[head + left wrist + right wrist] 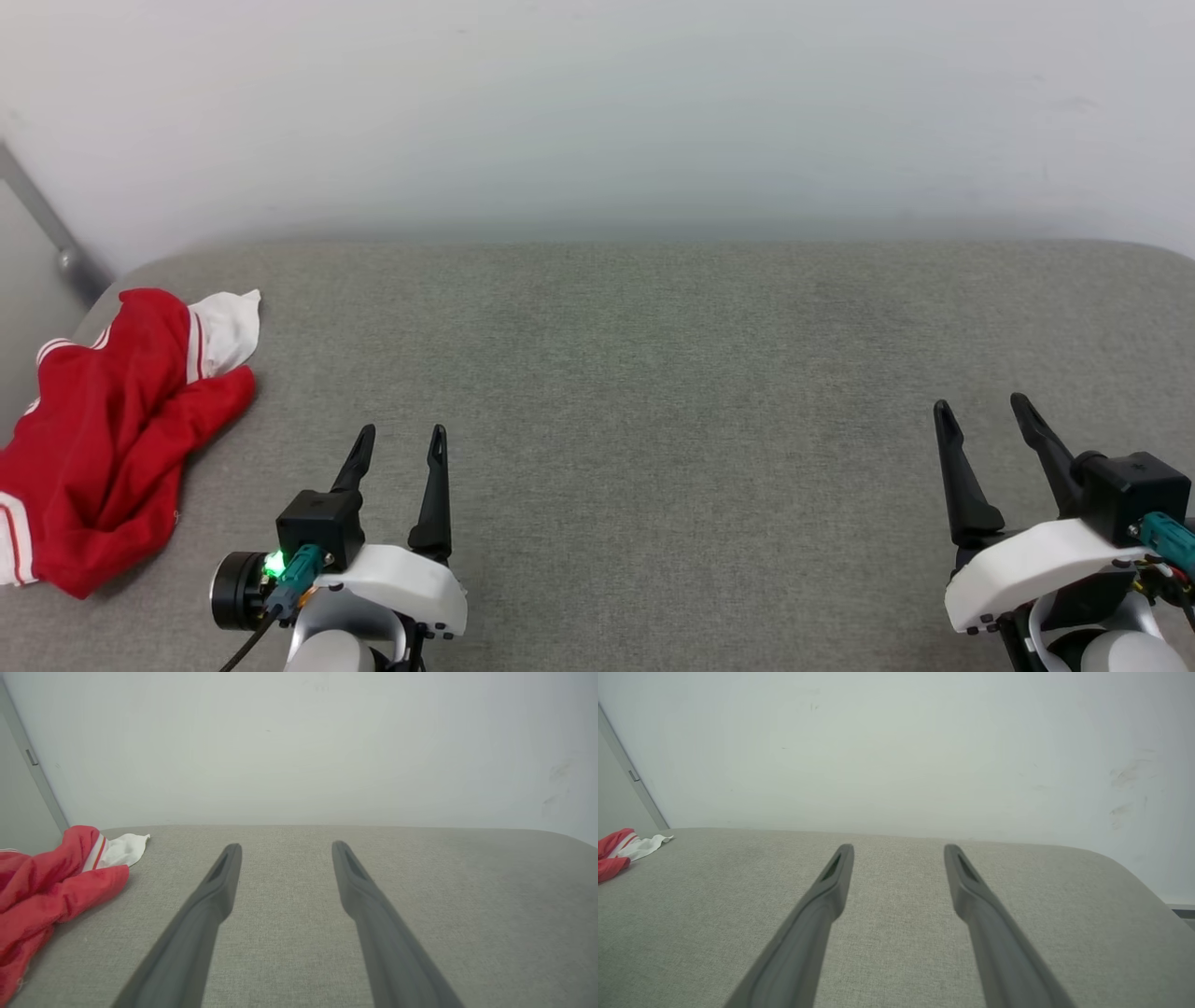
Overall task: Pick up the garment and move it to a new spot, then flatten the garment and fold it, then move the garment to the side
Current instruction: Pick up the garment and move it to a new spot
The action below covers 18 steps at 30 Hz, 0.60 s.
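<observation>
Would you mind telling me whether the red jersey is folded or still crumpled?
Crumpled: the garment lies bunched in an uneven heap at the left edge of the grey surface, a white sleeve poking out.

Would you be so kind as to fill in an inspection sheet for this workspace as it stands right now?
Surface: grey fabric surface, flat, with rounded far corners.
Job's things: garment, red with a white sleeve and striped trim, crumpled in a heap at the surface's left edge, not yet picked up.
Clutter: nothing seen.
Claws: left claw open, holding nothing, beside the garment but apart from it; right claw open, holding nothing, far to the right.
Cables: black cable runs from the left wrist; teal plug on the right wrist.
Surroundings: pale wall behind; grey strip at far left.
</observation>
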### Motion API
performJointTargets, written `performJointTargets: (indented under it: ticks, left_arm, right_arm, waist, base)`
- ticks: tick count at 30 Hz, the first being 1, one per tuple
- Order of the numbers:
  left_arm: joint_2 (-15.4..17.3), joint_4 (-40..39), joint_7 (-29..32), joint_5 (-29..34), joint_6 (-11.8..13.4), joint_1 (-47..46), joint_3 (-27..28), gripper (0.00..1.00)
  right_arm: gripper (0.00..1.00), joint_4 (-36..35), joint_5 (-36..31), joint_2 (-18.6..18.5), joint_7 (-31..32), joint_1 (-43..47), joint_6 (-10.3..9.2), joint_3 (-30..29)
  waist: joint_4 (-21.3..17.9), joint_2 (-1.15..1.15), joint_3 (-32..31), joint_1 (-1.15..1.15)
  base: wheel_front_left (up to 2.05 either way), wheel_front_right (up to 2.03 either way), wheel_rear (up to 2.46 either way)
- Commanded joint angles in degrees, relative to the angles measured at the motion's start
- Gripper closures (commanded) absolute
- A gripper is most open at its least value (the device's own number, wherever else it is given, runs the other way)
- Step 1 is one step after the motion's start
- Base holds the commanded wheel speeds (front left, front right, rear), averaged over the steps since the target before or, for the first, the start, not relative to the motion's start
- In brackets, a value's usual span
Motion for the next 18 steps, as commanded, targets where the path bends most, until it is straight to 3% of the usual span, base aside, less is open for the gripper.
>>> performJointTargets:
  ticks: [1,9,18]
  left_arm:
    - [0.05,0.06,-0.15,0.14,0.03,-0.73,0.31,0.00]
    - [-0.14,-0.08,-0.15,-0.29,0.89,-1.49,1.79,0.00]
    - [-0.06,-0.78,-0.15,-0.53,0.94,-1.38,4.29,0.00]
  right_arm:
    - [0.00,-0.31,-0.39,0.24,-0.15,0.79,-0.02,0.01]
    - [0.00,-1.54,-1.17,0.22,0.50,0.31,-0.02,1.86]
    - [0.00,-1.57,-1.26,-0.13,0.50,-0.73,-0.02,4.42]
  waist:
    - [0.58,0.00,0.08,0.00]
    - [6.75,0.00,1.05,0.00]
    - [17.38,0.00,2.32,0.00]
  base:
    - [0.00,0.00,0.00]
    - [0.00,0.00,0.00]
    - [0.00,0.00,0.00]
